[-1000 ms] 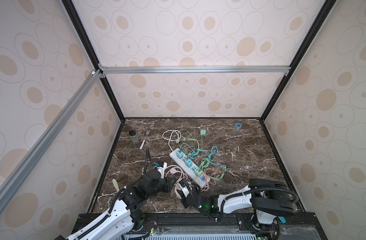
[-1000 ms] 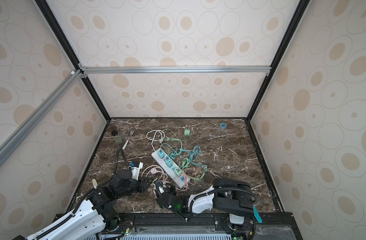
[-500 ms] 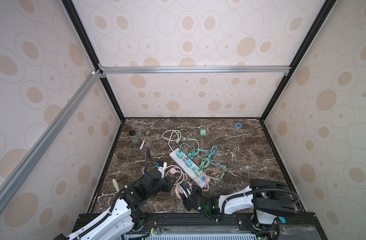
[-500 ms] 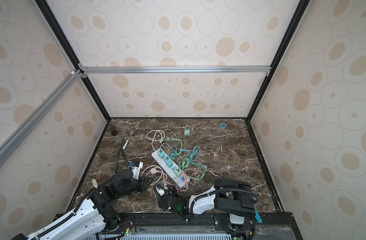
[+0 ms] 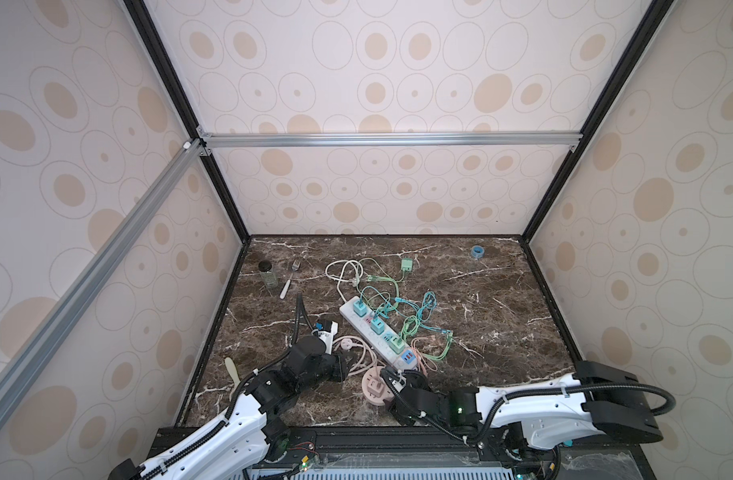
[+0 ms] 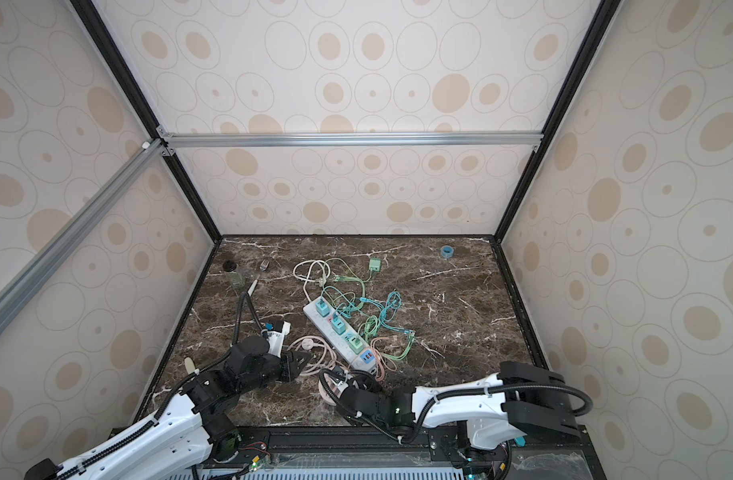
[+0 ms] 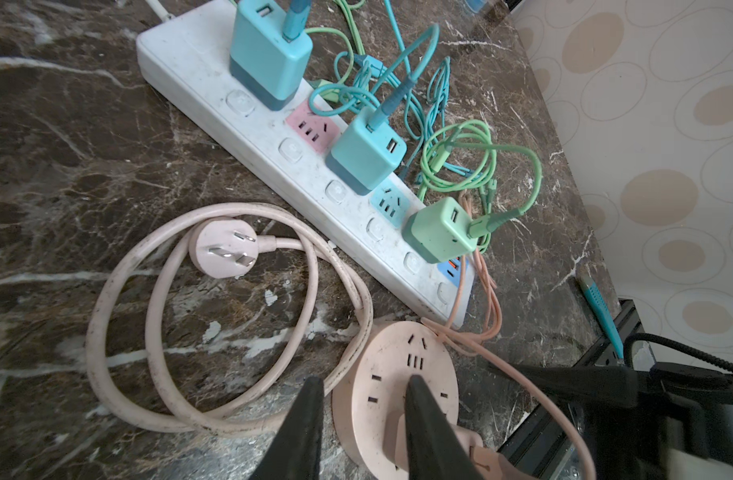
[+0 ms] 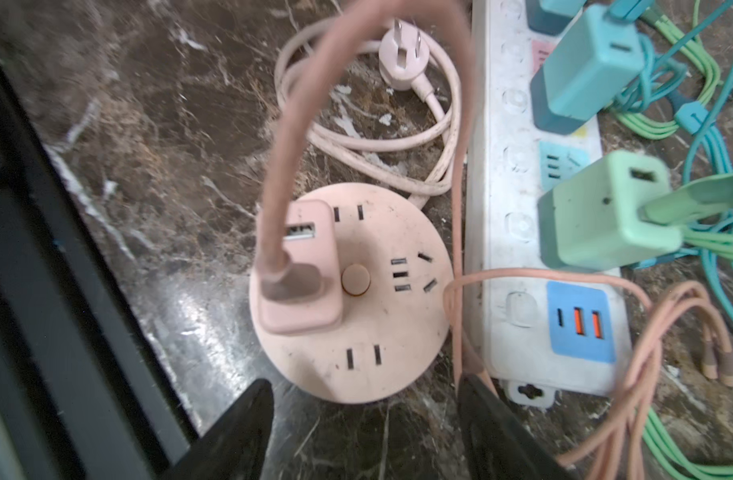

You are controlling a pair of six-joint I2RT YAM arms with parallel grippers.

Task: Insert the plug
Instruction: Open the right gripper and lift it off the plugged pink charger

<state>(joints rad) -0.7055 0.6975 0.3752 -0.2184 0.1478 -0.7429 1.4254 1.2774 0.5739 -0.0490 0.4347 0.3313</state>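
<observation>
The pink plug (image 8: 311, 266) stands upright in the round pink socket hub (image 8: 381, 332), a thick pink cable arching up from it. My right gripper (image 8: 365, 380) is open just short of the hub's near rim and holds nothing. In both top views it sits at the hub (image 5: 369, 376) near the front edge. My left gripper (image 7: 365, 378) has its jaws a little apart with the hub's rim (image 7: 394, 365) showing between them. In a top view it (image 5: 343, 371) lies just left of the hub, seemingly clear of it.
The white power strip (image 5: 377, 332) with blue and green chargers lies right beside the hub. A loose pink three-pin plug (image 7: 221, 249) and its coiled cord lie to the left. A cable tangle (image 5: 419, 320), bottle (image 5: 267, 272), fork (image 5: 290, 276) and tape roll (image 5: 477, 251) lie further back.
My right gripper has opened its jaws and drawn back slightly from the plug, which stays in the hub. The left arm has hardly moved.
</observation>
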